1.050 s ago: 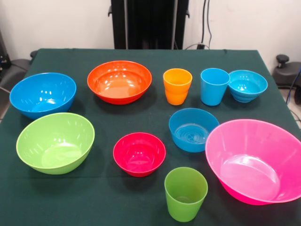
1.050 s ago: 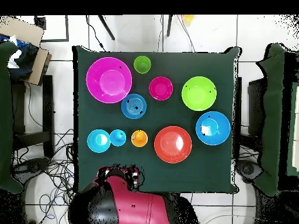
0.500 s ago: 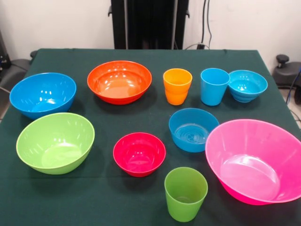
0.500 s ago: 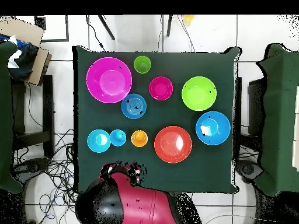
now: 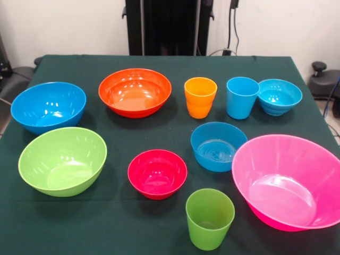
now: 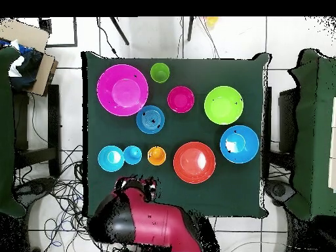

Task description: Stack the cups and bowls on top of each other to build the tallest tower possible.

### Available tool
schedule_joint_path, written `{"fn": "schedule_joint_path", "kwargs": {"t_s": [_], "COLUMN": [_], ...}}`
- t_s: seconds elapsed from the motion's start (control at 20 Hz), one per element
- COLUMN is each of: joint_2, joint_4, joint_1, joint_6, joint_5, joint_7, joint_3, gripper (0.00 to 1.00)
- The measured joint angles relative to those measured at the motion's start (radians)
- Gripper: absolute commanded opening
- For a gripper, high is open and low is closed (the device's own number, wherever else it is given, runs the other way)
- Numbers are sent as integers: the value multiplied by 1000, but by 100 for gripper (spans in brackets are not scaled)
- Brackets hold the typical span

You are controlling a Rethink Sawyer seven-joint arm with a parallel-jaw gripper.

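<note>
I can read no brand or writing on anything. All ten pieces stand apart on the green-clothed table, nothing stacked: the glossy orange tumbler, light blue tumbler touching the small turquoise bowl, and the green tumbler just beside the large pink bowl. The red arm shows overhead at the table's edge; I cannot tell its gripper's state.

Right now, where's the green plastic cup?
In the front view, the green plastic tapered cup stands upright at the table's near edge, just below the small red bowl and left of the large pink bowl.
</note>
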Motion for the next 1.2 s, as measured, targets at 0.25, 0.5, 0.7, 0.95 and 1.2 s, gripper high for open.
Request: {"fn": "schedule_joint_path", "kwargs": {"t_s": [0.25,0.5,0.7,0.95,1.2], "joint_2": [-38,-40,-30,-33,-36], "joint_4": [-116,-256,-358,-387,-334], "joint_1": [127,135,117,94,69], "joint_6": [335,591,680,646,484], "joint_5": [0,0,-1,-2,-1], "joint_7": [52,56,56,56,56], "joint_3": [-25,-16,-12,-12,-12], "gripper": [100,100,100,100,100]}}
